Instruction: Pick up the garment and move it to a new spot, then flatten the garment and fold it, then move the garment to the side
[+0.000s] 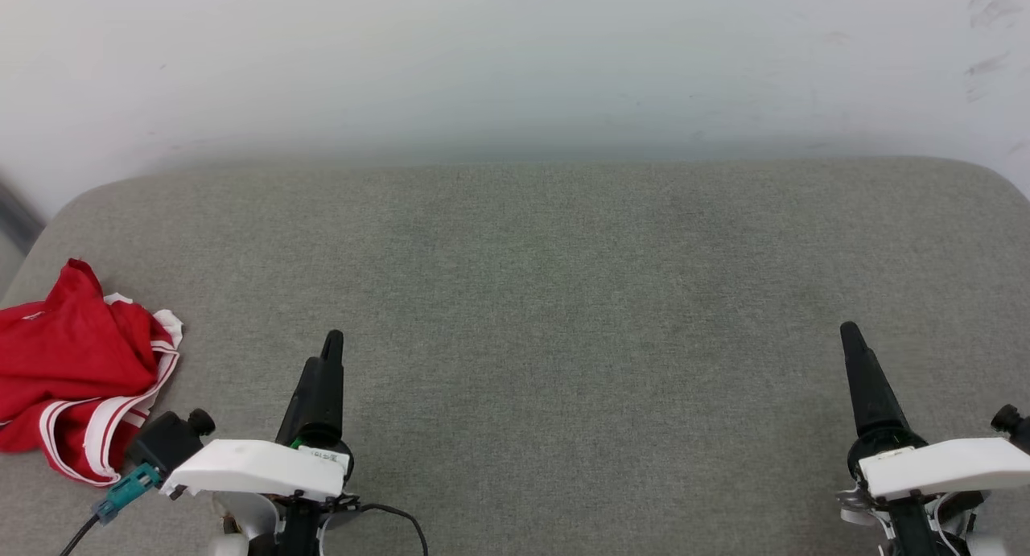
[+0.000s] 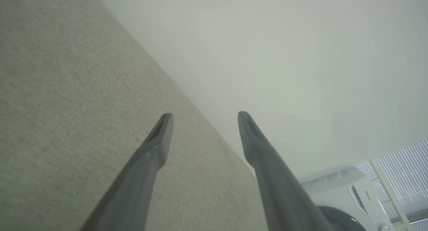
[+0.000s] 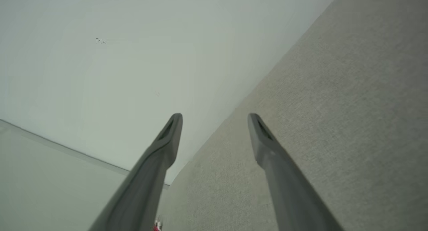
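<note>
Fingers on both arms stood apart, gripping nothing. In the head view the left fingers (image 1: 318, 395), long, dark and tapered, rose from the lower left over a broad grey woven-fabric pad (image 1: 563, 298) with rounded corners. The right fingers (image 1: 869, 387) rose from the lower right, well apart from the left ones.

The left wrist view showed the left fingers (image 2: 157, 147) spread wide, one over the grey pad (image 2: 67, 90) and the other against a plain white wall (image 2: 284, 57). A white appliance (image 2: 364, 197) and ribbed window blinds (image 2: 401, 160) sat in that view's lower right corner. The right wrist view showed the right fingers (image 3: 267, 147) spread just as wide and empty, over the pad (image 3: 351, 107) and the wall (image 3: 100, 57).

The bright red soft fabric garment (image 1: 72, 371), with white sleeve cloth and red-and-white striped trim, lay crumpled in a heap at the pad's left edge, partly cut off by the frame. It lay just beside a black camera block (image 1: 169, 439) on the left wrist. A small teal connector (image 1: 129, 488) with a black cable (image 1: 80, 532) hung close by. The garment touched neither pair of fingers.
</note>
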Controlling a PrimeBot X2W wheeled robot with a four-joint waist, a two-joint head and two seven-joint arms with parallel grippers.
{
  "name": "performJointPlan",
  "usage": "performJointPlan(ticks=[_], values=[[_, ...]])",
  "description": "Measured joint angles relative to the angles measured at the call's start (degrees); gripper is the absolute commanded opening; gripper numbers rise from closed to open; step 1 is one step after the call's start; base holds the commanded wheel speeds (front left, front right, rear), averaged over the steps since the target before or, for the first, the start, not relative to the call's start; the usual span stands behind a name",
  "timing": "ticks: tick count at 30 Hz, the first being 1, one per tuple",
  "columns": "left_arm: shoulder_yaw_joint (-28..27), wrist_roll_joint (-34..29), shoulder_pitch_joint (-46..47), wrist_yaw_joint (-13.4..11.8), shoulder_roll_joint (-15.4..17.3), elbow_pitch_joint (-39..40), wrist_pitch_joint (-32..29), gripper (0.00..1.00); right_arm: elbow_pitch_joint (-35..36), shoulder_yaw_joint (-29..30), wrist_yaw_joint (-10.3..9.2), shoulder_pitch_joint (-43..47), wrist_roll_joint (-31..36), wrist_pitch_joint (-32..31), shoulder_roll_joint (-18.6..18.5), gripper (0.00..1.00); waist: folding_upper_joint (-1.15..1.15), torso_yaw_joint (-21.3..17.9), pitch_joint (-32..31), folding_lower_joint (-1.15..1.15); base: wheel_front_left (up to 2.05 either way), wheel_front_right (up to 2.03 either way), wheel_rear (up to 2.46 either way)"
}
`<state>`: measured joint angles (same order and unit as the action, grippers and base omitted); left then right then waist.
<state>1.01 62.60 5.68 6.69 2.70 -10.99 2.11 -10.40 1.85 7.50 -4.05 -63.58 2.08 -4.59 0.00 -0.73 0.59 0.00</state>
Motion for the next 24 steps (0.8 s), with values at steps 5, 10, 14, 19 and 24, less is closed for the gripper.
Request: performJointPlan(ticks=[5,10,14,19,24], values=[[0.9,-7.2,0.2,-0.7,0.0,0.3,1.0,1.0,0.3,0.2,0.0,0.0,9.5,1.0,0.2,1.0,0.0,-0.1,0.1,0.0,0.0,0.0,0.0],[1.6,-13.6,0.3,-1.7,0.1,0.7,1.9,1.0,0.4,-0.1,0.0,0.0,15.9,1.2,0.4,1.0,0.0,-0.1,0.2,0.0,0.0,0.0,0.0],[1.7,-17.6,0.4,-2.3,0.3,1.6,2.7,1.0,0.4,-0.5,0.0,0.0,19.3,1.2,0.5,1.0,0.0,-0.3,0.2,0.0,0.0,0.0,0.0],[2.1,-22.1,0.3,-2.9,0.6,1.6,3.5,1.0,0.5,-0.6,0.0,0.0,23.7,1.2,0.5,1.0,0.0,-0.5,0.1,0.0,0.0,0.0,0.0],[2.5,-26.2,0.3,-3.7,0.9,1.4,4.4,1.0,0.6,-0.5,0.0,0.0,28.3,1.1,0.5,1.0,0.0,-0.6,0.2,0.0,0.0,0.0,0.0]])
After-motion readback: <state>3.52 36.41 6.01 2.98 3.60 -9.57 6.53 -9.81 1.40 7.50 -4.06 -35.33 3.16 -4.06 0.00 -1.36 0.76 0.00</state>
